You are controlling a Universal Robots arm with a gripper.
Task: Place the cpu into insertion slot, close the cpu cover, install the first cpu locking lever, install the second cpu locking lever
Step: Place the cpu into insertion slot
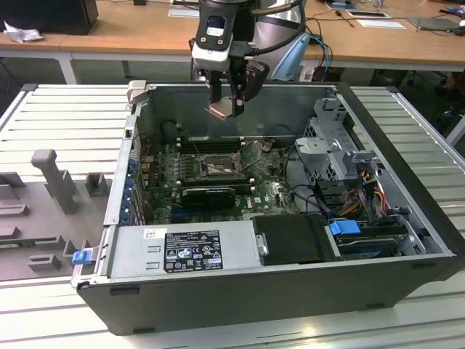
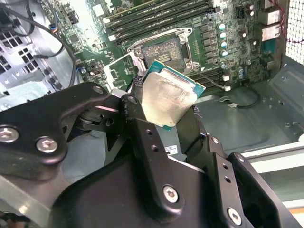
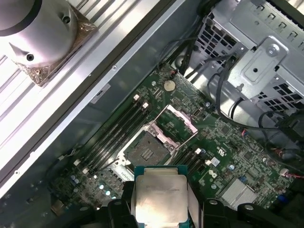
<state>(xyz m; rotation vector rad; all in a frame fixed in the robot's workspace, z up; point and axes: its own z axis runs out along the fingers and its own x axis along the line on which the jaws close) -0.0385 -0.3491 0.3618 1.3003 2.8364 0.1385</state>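
Over the open case [image 1: 240, 291] on the bench [image 1: 65, 109], pinching the cpu [image 2: 168, 97] between both fingers [image 2: 142, 137]. Not yet in the insertion slot [image 3: 146, 151]; cpu cover [image 3: 183, 116] up.

- Soft room light fills the exterior view; the computer case [image 1: 240, 291] interior lies shaded.
- Glare bleaches a motherboard [image 2: 209, 28] corner in the second wrist view.
- The cpu [image 2: 167, 99] gleams dully there.

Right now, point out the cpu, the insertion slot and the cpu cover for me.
the cpu [image 2: 168, 97]: second wrist view, middle of its metal top.
the insertion slot [image 3: 145, 151]: first wrist view, centre of its contact field.
the cpu cover [image 3: 184, 118]: first wrist view, rim of the open frame.
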